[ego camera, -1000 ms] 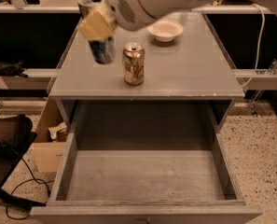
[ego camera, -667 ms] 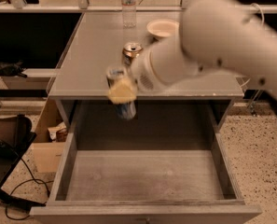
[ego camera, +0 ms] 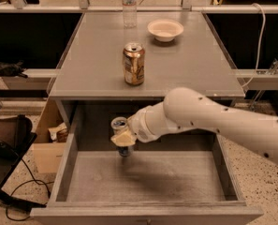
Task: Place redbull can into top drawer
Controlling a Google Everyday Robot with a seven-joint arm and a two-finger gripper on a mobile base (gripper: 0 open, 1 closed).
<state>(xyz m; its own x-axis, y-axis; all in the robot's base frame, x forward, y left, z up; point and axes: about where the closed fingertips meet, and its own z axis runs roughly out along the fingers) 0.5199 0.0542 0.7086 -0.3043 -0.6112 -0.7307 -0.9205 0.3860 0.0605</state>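
The slim, smooth silver redbull can (ego camera: 119,124) with blue patches low on its side stands upright inside the top drawer (ego camera: 152,182), a wide, shallow grey box with a plain matt floor and straight side walls. The can is toward the drawer's back left corner. I cannot tell whether its base touches the floor or hangs just over it. The cream-coloured pincer (ego camera: 124,138) is closed tight around the middle of the can, so only the round silver top and a bit of the blue lower part show. Behind the pincer, the one thick, rounded white arm (ego camera: 213,118), dotted with small dark holes, reaches in from the right, below the front edge of the surface.

The flat grey surface (ego camera: 190,64) of the cabinet above carries three things. One wider gold-brown metal can (ego camera: 134,63) stands upright near the middle of the front edge. One shallow round white bowl (ego camera: 165,30) sits toward the back, right of centre. One clear plastic bottle (ego camera: 128,3) stands at the back edge, left of the bowl. That makes two cans in all, one bottle and one bowl.

On the speckled floor to the left of the cabinet sits one open brown cardboard box (ego camera: 47,146), with a soft black bag (ego camera: 7,135) beside it.
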